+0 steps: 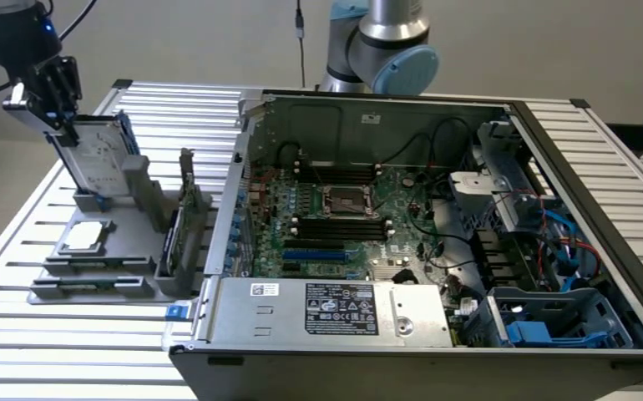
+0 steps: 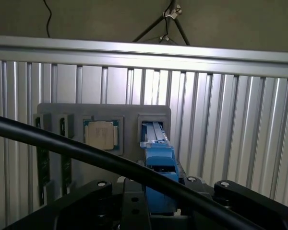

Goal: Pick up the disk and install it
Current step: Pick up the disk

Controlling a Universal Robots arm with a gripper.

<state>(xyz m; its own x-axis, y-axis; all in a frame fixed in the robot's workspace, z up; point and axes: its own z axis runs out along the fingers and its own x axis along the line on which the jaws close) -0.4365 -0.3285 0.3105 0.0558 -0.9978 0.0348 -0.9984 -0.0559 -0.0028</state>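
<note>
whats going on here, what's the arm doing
The robot arm's gripper is clamped on the top end of the disk, which stands upright in a slot of the grey holder on the exterior view's left. The open computer case beside it does not have the disk in it yet.
</note>
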